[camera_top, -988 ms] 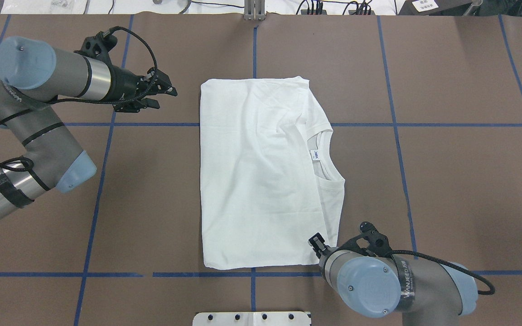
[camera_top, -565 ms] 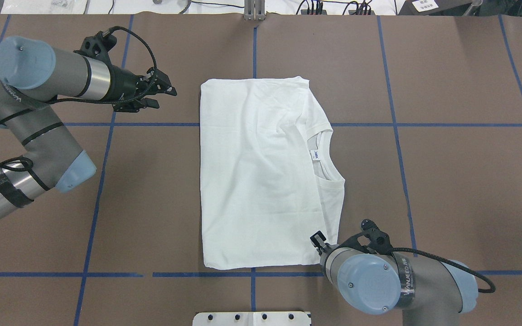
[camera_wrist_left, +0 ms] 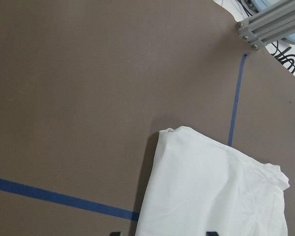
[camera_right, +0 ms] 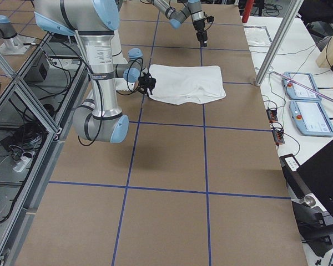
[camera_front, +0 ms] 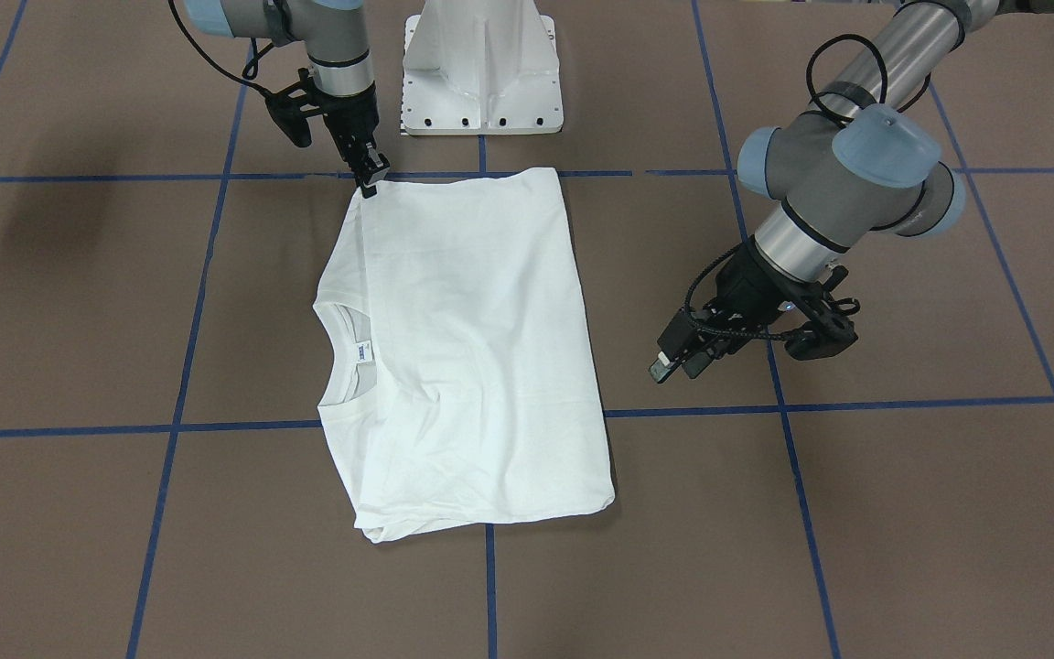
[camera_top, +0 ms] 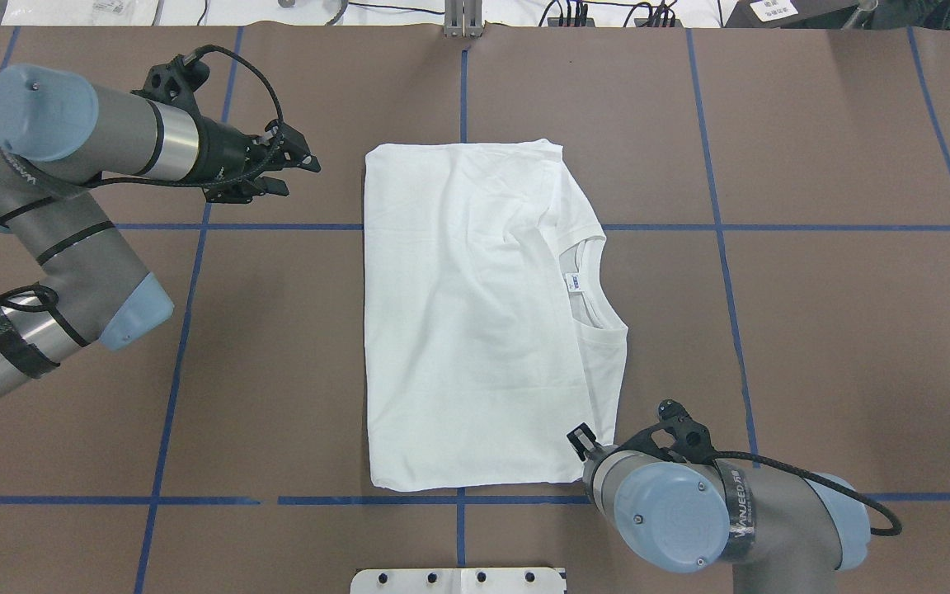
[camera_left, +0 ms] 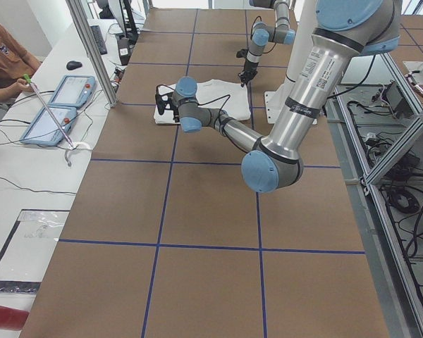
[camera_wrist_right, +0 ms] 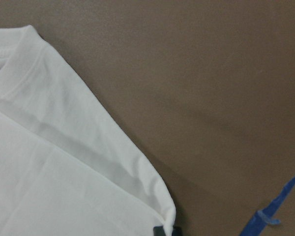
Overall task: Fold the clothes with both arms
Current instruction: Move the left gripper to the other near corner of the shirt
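T-shirt (camera_top: 475, 330) laid folded flat at mid-desk (camera_top: 813, 330) | collar-side corner nearest the robot pinched by right gripper (camera_front: 371, 183) | left gripper (camera_top: 303, 178) held spread, apart from cloth

The brown table (camera_top: 838, 346), gridded with blue tape (camera_top: 772, 227), bears a folded white T-shirt (camera_top: 467, 330).

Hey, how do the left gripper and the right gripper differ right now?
The left gripper is open, jaws spread; the right gripper is closed, seemingly pinching the T-shirt at a corner. The left gripper hangs apart from the T-shirt; the right gripper touches it. The left gripper slants, though still mostly downward; the right gripper points down. Both are black two-finger grippers.
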